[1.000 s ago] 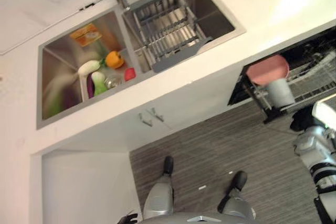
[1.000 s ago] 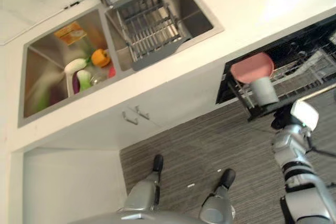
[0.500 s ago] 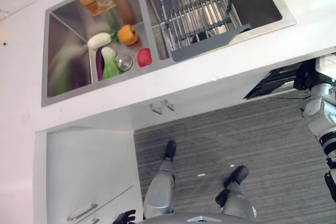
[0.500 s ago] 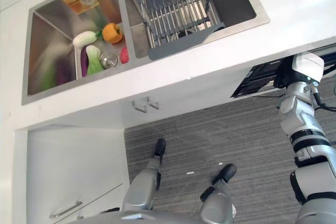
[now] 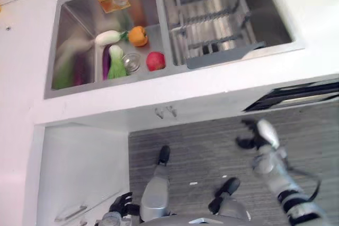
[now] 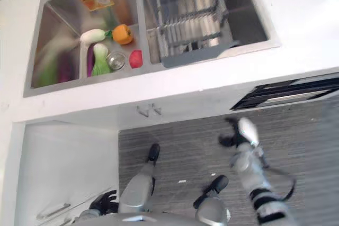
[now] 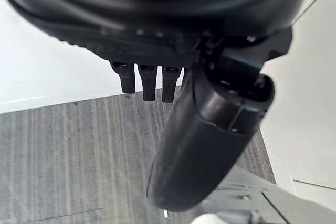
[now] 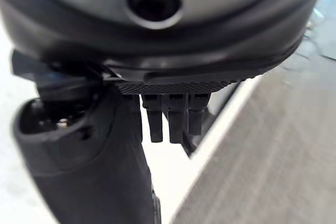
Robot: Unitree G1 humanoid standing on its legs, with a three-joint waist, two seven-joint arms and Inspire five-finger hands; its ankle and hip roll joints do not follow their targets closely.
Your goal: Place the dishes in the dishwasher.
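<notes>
The dishwasher sits under the white counter at the right and shows as a narrow dark slit, with no dishes visible in it. My right hand, with a white cover on its back, hangs over the grey floor below and left of that slit, fingers straight and holding nothing. In the right wrist view its fingers point at the dark gap under the counter edge. My left hand hangs low by the white cabinet, open and empty; its fingers are straight over the floor.
A double steel sink is set in the counter. Its left basin holds an orange pepper, a white radish, greens and a red item. A grey dish rack fills the right basin. White cabinet door at lower left.
The camera has swung. My right hand has come away from the dishwasher front, down and leftward over the floor. The pulled-out rack with pink plate and cup is no longer seen.
</notes>
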